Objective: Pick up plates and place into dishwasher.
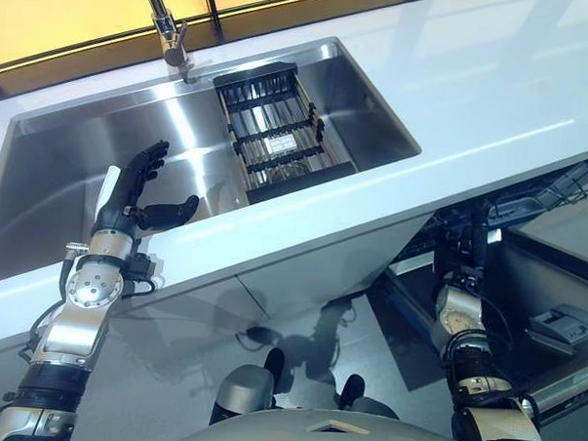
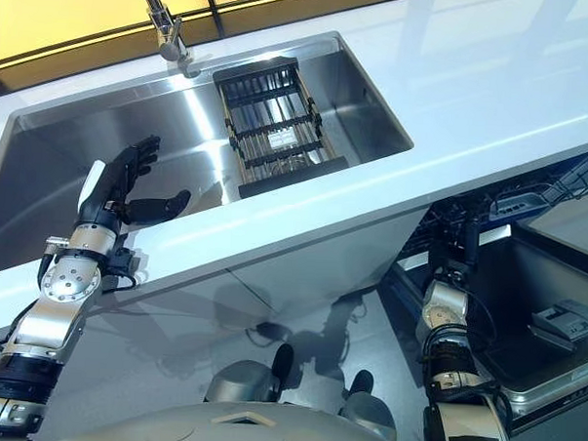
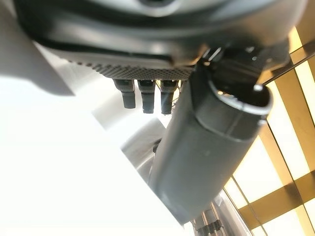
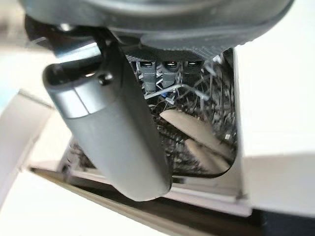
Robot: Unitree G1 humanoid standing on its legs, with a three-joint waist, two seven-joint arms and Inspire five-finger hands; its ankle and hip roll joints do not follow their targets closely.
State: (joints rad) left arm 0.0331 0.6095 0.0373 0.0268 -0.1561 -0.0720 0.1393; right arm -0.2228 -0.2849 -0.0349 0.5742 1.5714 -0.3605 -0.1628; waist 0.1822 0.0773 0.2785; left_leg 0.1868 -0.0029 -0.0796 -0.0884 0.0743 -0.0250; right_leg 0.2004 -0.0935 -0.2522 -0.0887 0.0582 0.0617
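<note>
Two pale plates (image 4: 197, 129) are standing on edge in the dishwasher rack (image 4: 216, 93) just past the right hand (image 4: 165, 69), whose fingers are hanging straight and empty, while the left hand (image 1: 139, 189) is hovering spread over the sink (image 1: 62, 171); stiff, slick and breakable, they are probably best pinched at the rim.

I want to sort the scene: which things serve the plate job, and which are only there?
For the job: plates already in the dishwasher rack; left hand, open over the sink; right hand at the dishwasher.

Only there: faucet; dark drainer; counter.
</note>
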